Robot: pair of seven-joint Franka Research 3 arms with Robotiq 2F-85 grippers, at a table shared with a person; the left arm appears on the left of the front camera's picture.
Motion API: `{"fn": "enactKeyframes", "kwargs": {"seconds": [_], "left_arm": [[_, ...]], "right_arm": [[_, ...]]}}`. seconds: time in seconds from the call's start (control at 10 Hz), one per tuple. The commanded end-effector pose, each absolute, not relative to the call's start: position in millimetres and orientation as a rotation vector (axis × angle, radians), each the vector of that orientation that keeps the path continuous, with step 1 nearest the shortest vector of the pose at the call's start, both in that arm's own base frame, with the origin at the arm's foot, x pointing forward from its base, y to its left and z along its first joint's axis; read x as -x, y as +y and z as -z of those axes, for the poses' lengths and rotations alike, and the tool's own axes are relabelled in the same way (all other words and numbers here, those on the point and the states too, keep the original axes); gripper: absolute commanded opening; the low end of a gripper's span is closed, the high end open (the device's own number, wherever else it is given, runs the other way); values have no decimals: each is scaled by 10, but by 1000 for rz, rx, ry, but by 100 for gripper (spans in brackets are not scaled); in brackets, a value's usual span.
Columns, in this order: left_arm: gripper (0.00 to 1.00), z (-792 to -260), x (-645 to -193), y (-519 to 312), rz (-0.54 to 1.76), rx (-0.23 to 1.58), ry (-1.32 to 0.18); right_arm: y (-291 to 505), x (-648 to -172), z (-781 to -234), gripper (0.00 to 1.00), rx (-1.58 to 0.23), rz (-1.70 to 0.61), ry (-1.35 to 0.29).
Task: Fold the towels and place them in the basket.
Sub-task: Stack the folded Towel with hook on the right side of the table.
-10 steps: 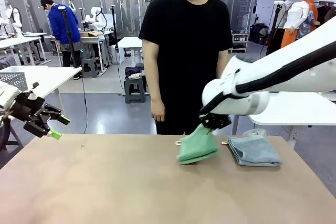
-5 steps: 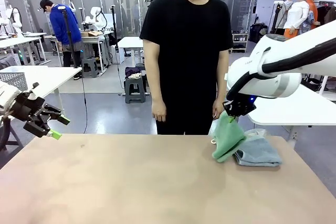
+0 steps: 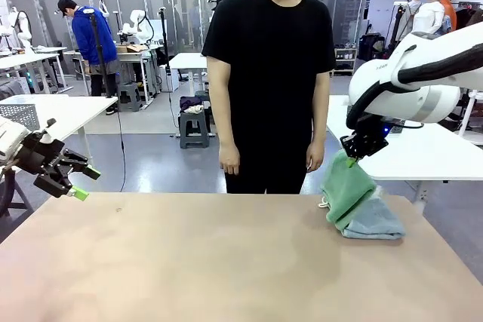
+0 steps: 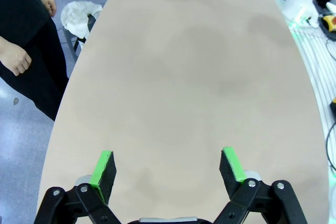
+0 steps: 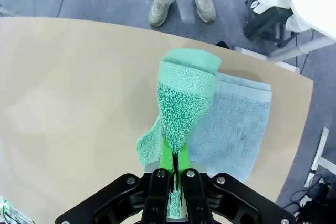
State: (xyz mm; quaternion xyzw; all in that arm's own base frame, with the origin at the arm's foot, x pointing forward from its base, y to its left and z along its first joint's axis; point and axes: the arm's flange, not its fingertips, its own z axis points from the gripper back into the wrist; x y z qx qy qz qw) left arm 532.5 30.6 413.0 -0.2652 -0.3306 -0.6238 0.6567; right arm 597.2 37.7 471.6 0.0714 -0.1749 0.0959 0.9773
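Right gripper (image 3: 352,153) hangs over table's (image 3: 189,262) far right part w/ one towel (image 3: 347,190) pinched betw. its fingers; that towel droops down onto the folded towel (image 3: 375,219) lying flat on table there, overlapping its left side. Left gripper (image 3: 75,179) sits off table's left edge, jaws wide apart, well away from both towels. Person (image 3: 268,73) stands behind table's far edge, about centre, just left of the towels.
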Motion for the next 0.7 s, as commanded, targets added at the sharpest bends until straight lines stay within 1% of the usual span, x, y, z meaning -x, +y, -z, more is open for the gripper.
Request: {"fn": "enactKeyframes", "kwargs": {"seconds": [0.0,0.2,0.3,0.6], "left_arm": [[100,-4143,-5326,303,1418,599,-751],[100,-4143,-5326,303,1418,599,-751],[100,-4143,-5326,303,1418,599,-751],[100,-4143,-5326,303,1418,599,-751]], "right_arm": [[318,-6037,-4811,4,-163,-192,-350],[291,-6094,-4859,4,-143,-195,-348],[342,-6005,-4815,4,-146,-190,-355],[342,-6005,-4815,4,-146,-190,-355]]}}
